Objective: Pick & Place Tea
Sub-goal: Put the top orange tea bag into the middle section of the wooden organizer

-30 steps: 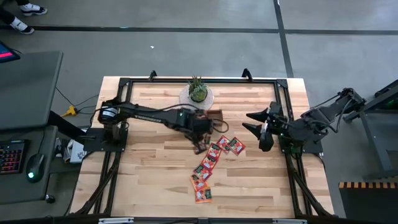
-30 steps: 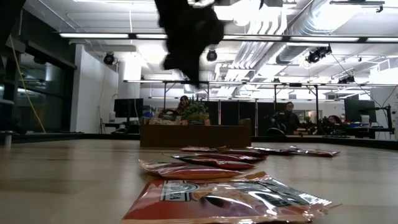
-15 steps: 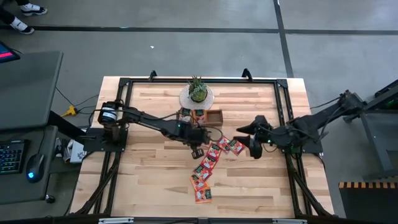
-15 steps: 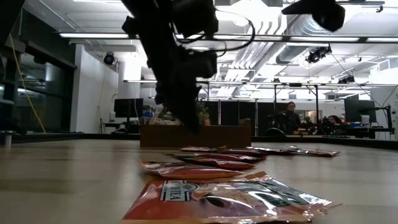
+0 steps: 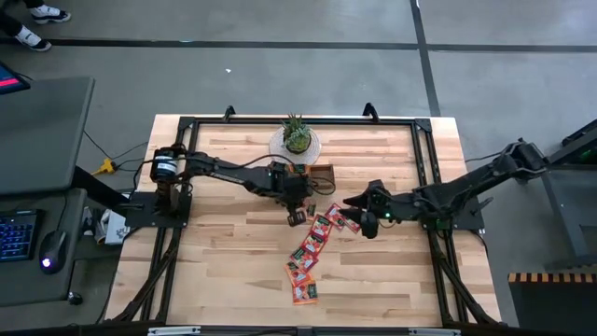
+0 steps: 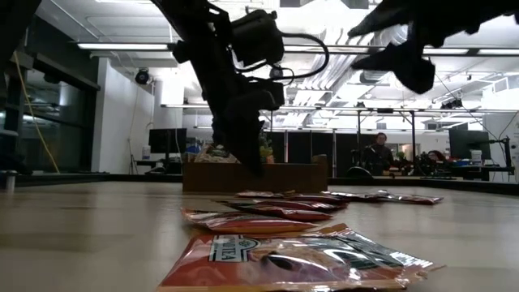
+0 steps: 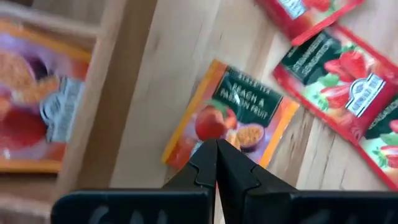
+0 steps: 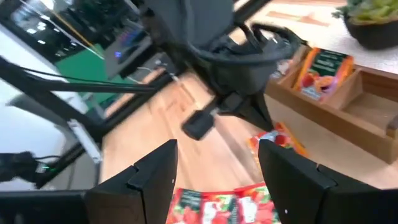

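Note:
Several red-orange tea sachets [image 5: 312, 250] lie flat in a loose row on the table. An orange peach sachet [image 7: 239, 118] lies beside the wooden tray [image 5: 319, 175], and two more sachets lie inside the tray. My left gripper [image 7: 216, 148] is shut and points steeply down just above the peach sachet; in the low view its tip [image 6: 254, 169] hangs clear of the table. My right gripper [image 5: 354, 213] hovers open above the row's far right end, high in the low view [image 6: 358, 47].
A potted plant [image 5: 297, 138] stands on a plate behind the tray. Red strawberry sachets [image 7: 336, 84] lie close to the peach one. A black frame [image 5: 424, 159] runs round the table edge. Bare wood stretches over the left and near parts of the table.
Both grippers have come down. The left one, still shut, has sunk toward the peach sachet beside the tray. The right one, still open, has dropped and moved toward the table's left, over the sachets, rolling as it went. The sachets have not moved.

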Tool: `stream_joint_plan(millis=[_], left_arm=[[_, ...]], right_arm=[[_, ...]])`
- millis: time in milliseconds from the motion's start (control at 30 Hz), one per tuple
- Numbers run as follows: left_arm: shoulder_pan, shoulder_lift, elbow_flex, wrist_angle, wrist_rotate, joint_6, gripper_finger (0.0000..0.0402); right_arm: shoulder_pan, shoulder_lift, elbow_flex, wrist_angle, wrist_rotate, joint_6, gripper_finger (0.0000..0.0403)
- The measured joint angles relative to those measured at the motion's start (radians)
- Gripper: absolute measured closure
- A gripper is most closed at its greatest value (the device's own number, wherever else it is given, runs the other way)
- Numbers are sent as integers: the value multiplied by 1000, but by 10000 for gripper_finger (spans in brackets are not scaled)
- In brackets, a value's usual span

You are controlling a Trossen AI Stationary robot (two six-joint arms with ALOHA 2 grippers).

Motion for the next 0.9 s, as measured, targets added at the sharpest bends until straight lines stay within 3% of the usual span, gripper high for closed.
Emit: stream_joint_plan(millis=[200, 467, 667, 900], left_arm=[[-5, 0, -11, 21, 47, 65, 402], [15, -5, -126, 125, 66, 66, 402], [15, -5, -164, 215, 107, 67, 401], [15, -5, -202, 263, 107, 63, 401]], right_arm=[[-78, 101, 0, 42, -38, 2, 183], [-162, 235, 0, 64, -70, 78, 183], [-209, 364, 1, 151, -180, 93, 183], [-275, 512, 2, 226, -313, 357, 183]])
